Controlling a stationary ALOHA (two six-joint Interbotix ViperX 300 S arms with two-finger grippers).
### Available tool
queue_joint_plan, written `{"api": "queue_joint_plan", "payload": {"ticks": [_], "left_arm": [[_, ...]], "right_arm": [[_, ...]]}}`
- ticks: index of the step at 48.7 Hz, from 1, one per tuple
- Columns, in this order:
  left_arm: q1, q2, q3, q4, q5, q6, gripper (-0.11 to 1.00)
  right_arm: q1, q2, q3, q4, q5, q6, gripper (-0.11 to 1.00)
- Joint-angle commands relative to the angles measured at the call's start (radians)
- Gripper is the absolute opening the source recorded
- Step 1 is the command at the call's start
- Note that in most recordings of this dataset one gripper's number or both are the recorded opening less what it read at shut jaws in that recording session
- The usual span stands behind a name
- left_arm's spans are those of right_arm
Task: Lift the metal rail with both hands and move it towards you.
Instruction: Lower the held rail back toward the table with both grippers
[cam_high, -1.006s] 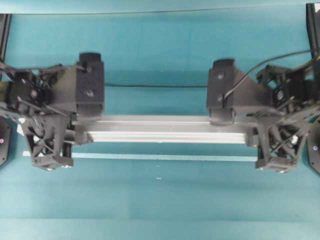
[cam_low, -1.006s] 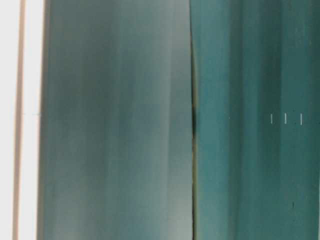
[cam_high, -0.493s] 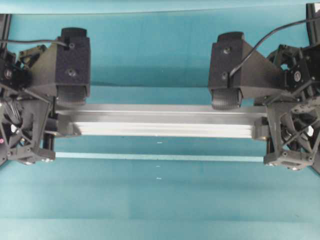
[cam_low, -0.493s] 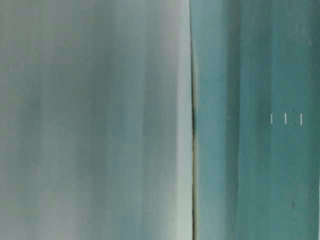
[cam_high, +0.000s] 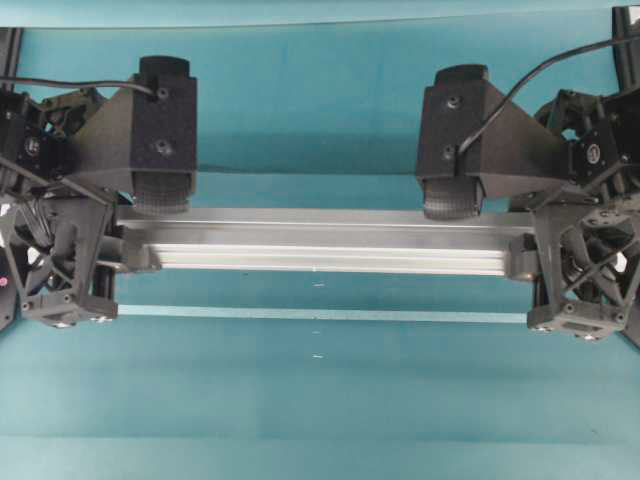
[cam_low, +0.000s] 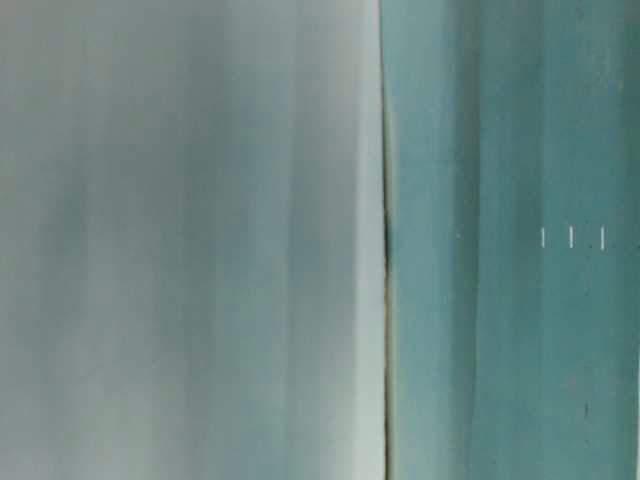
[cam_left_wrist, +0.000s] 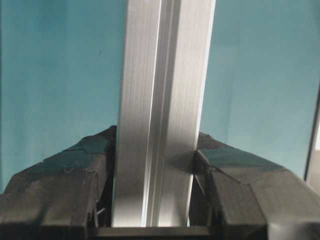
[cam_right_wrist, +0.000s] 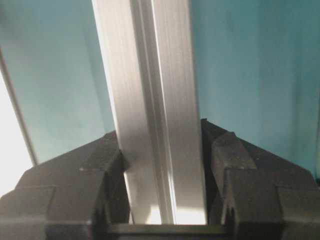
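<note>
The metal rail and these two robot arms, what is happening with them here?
Two robot arms hold the metal rail between them, one at each end. The left gripper has its jaws shut on the rail's left end, and the right gripper has its jaws shut on the right end. The rail is held level high above the teal table, parallel to a thin pale tape strip just in front of it. The table-level view is too blurred to read.

Brushed, shiny metal rail (cam_high: 320, 245); matt black jaws.

Bright, even light; table-level view blurred
</note>
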Motion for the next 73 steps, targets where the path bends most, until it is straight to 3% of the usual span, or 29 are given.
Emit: {"api": "queue_joint_plan", "payload": {"ticks": [1, 15, 32, 44, 54, 62, 73], "left_arm": [[0.011, -0.008, -0.031, 0.002, -0.006, -0.012, 0.32], [0.054, 0.002, 0.064, 0.002, -0.094, -0.003, 0.32], [0.063, 0.002, 0.339, 0.003, -0.347, -0.002, 0.32], [0.064, 0.052, 0.488, 0.006, -0.515, 0.003, 0.32], [0.063, 0.121, 0.531, 0.006, -0.621, -0.005, 0.32], [0.064, 0.189, 0.540, 0.006, -0.646, -0.005, 0.32], [0.066, 0.247, 0.584, 0.006, -0.749, -0.006, 0.32]], "right_arm": [[-0.011, -0.015, -0.003, -0.002, -0.008, 0.063, 0.40], [-0.025, -0.023, 0.124, -0.002, -0.063, 0.032, 0.40], [-0.032, -0.077, 0.433, -0.020, -0.397, -0.003, 0.40], [-0.034, -0.032, 0.606, -0.020, -0.571, -0.003, 0.40], [-0.032, 0.020, 0.684, -0.026, -0.713, -0.015, 0.40], [-0.035, 0.057, 0.749, -0.032, -0.851, -0.075, 0.40], [-0.054, 0.110, 0.798, -0.032, -0.948, -0.103, 0.40]]}}
